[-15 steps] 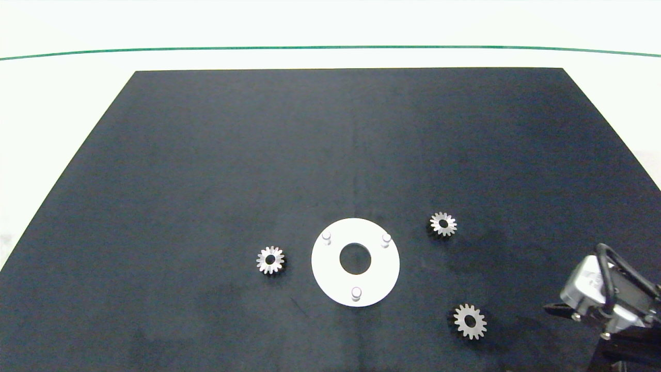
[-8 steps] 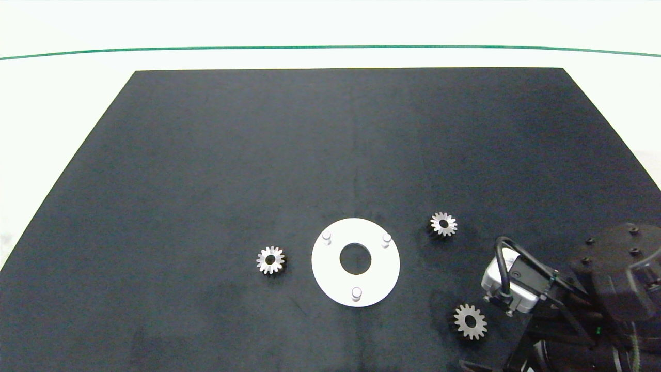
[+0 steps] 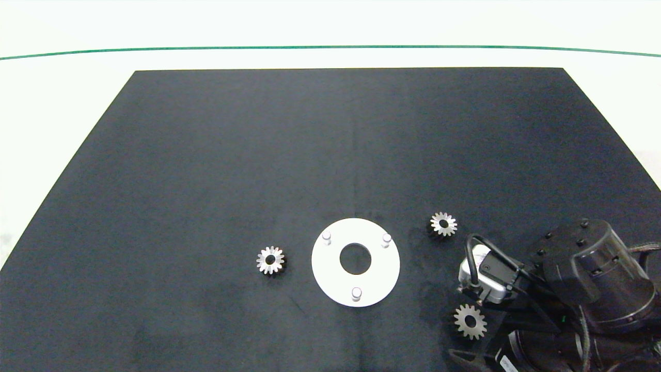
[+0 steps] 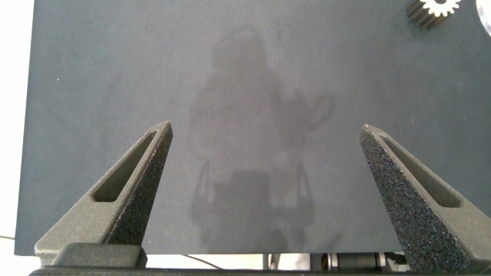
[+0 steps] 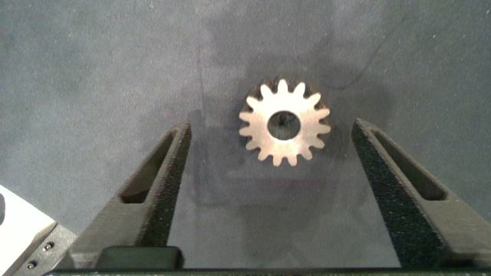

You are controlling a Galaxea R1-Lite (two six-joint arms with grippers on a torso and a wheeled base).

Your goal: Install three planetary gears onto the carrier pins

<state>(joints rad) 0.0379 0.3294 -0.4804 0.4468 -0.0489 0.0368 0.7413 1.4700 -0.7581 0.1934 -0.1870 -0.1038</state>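
Observation:
Three planetary gears lie flat on the black mat: one (image 3: 270, 260) left of the white disc (image 3: 330, 271), one (image 3: 443, 224) to its right and further back, one (image 3: 470, 321) at the front right. The carrier pins (image 3: 326, 236) (image 3: 386, 239) (image 3: 356, 293) stand bare on the disc. My right arm (image 3: 588, 274) reaches in from the lower right. The right gripper (image 5: 270, 126) is open and hangs over the front-right gear (image 5: 285, 121), a finger on each side, neither touching it. The left gripper (image 4: 265, 129) is open over bare mat, outside the head view; a gear (image 4: 431, 9) shows at that picture's corner.
The black mat (image 3: 258, 155) covers most of the white table (image 3: 51, 103), whose far part carries a thin green line (image 3: 330, 47). The right arm's wrist camera (image 3: 488, 276) sits between the two right-hand gears.
My right arm has come in from the right edge and moved left, bringing its open gripper over the front-right gear. Gears and disc have not moved.

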